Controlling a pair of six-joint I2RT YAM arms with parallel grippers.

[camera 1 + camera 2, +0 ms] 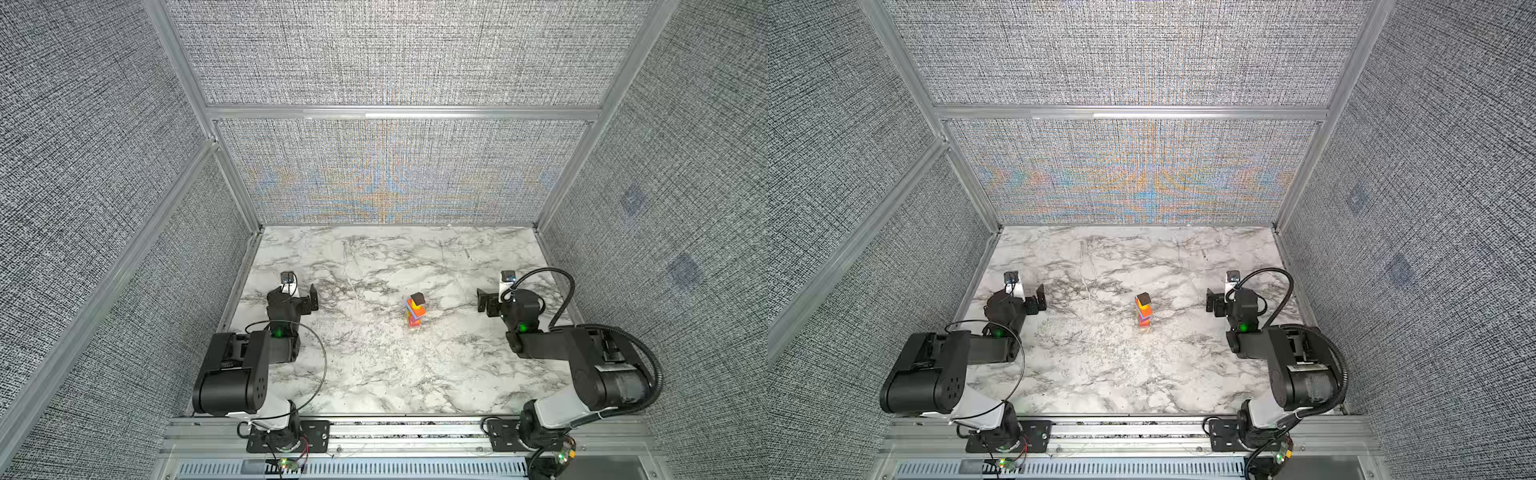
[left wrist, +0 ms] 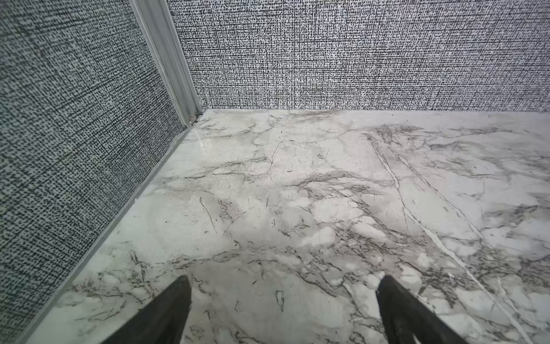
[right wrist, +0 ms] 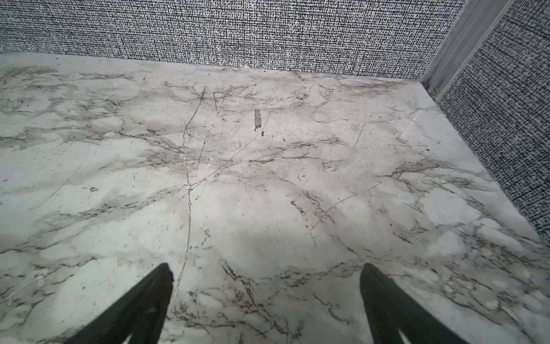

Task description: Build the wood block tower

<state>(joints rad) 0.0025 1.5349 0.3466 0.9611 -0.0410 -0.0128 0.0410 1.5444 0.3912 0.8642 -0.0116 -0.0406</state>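
Marble tabletop (image 1: 374, 374), grey woven walls (image 1: 395, 62), central tower (image 1: 415, 311), left pincer (image 2: 284, 278) and right pincer (image 3: 266, 266) agape, empty

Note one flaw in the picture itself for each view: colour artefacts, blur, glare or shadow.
In both top views, rainbow moiré ripples over the back wall, and the tower looks small and soft. Left wrist view: left fingers dark, blurred. Right wrist view: right fingers likewise, soft shadow on the table.
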